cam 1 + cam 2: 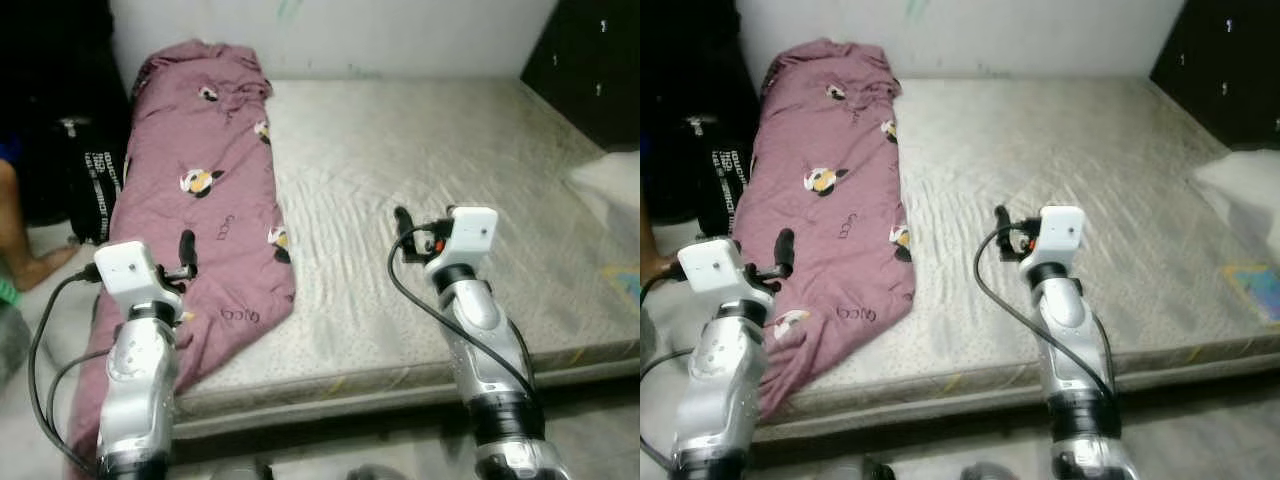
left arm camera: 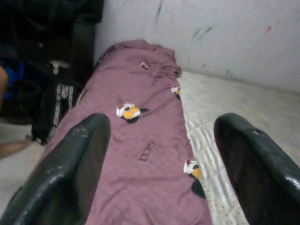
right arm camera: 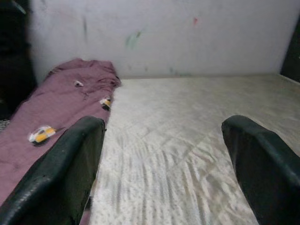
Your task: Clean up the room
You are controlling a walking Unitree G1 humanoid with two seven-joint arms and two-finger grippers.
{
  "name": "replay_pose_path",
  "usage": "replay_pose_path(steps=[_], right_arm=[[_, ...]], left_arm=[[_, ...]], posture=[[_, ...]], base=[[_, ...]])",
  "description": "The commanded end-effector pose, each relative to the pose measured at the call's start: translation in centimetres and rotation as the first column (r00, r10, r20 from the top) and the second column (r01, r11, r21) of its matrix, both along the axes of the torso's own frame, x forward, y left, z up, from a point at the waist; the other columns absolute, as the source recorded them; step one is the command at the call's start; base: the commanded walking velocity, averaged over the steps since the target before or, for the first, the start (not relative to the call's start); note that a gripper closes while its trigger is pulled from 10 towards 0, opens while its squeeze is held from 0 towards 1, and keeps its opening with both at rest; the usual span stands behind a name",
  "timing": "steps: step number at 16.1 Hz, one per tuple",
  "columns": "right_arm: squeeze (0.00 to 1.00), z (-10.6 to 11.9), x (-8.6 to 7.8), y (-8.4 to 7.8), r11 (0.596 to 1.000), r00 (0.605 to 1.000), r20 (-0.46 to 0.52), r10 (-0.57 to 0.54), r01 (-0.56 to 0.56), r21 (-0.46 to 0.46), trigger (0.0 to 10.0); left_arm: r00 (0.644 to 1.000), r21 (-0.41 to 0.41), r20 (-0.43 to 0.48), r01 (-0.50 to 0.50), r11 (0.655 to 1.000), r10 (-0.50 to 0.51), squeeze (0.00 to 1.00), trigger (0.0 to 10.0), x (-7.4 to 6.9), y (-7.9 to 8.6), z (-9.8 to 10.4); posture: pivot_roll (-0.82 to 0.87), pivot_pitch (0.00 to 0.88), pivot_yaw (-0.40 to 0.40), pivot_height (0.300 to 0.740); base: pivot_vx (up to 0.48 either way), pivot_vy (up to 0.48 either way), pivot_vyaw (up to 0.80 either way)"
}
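Observation:
A mauve blanket [image 1: 205, 200] printed with small cartoon figures lies stretched along the left side of a bare grey mattress [image 1: 430, 150]; its near end hangs over the mattress edge. My left gripper [image 1: 186, 252] hovers over the blanket's near end, and in the left wrist view the left gripper [image 2: 161, 124] stands open with the blanket [image 2: 136, 136] beyond it. My right gripper [image 1: 403, 225] is held above the middle of the mattress. The right wrist view has the right gripper [image 3: 162, 124] open and nothing between its fingers.
A black bag [image 1: 95, 180] stands on the floor left of the bed, beside a person's foot [image 1: 35, 265]. At the back right is a dark cabinet [image 1: 590, 60]. On the mattress's right side lie a white pillow [image 1: 612, 180] and a colourful flat item [image 1: 627, 282].

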State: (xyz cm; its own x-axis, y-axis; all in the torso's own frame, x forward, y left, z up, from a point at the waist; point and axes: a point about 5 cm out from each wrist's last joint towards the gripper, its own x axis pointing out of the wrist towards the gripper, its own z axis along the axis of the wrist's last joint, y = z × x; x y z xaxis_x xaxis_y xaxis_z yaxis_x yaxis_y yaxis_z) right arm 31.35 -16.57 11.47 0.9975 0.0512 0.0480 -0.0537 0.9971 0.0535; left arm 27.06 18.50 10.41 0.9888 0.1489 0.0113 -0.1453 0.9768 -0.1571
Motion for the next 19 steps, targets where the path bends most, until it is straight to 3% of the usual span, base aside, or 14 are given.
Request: replay_pose_path(steps=[1, 6, 15, 19], right_arm=[[0.00, 0.5, 0.2, 0.0, 1.000, 1.000, 0.011, -0.003, 0.003, 0.007, 10.0], [0.00, 0.3, -0.2, -0.3, 1.000, 1.000, -0.003, -0.013, 0.013, 0.007, 10.0], [0.00, 0.1, -0.7, -0.2, 1.000, 1.000, -0.020, -0.008, 0.008, 0.001, 10.0], [0.00, 0.0, -0.8, -0.3, 1.000, 1.000, -0.024, -0.014, 0.014, 0.002, 10.0]], left_arm=[[1.000, 0.019, -0.003, -0.011, 1.000, 0.011, 0.00, 10.0, 0.0, 0.3, 0.2], [1.000, 0.038, -0.016, -0.019, 0.999, 0.020, 0.00, 10.0, -0.5, 0.8, 0.0], [1.000, 0.034, -0.021, -0.021, 0.999, 0.022, 0.00, 10.0, -1.1, 1.0, -0.1], [0.999, 0.043, -0.023, -0.028, 0.999, 0.029, 0.00, 10.0, -1.1, 1.1, -0.1]], posture=[[0.06, 0.024, -0.039, 0.740], [0.05, 0.061, -0.042, 0.740], [0.06, 0.078, -0.042, 0.740], [0.06, 0.081, -0.040, 0.740]], base=[[0.000, 0.000, 0.00], [0.000, 0.000, 0.00], [0.273, 0.395, 0.00], [0.000, 0.000, 0.00]])
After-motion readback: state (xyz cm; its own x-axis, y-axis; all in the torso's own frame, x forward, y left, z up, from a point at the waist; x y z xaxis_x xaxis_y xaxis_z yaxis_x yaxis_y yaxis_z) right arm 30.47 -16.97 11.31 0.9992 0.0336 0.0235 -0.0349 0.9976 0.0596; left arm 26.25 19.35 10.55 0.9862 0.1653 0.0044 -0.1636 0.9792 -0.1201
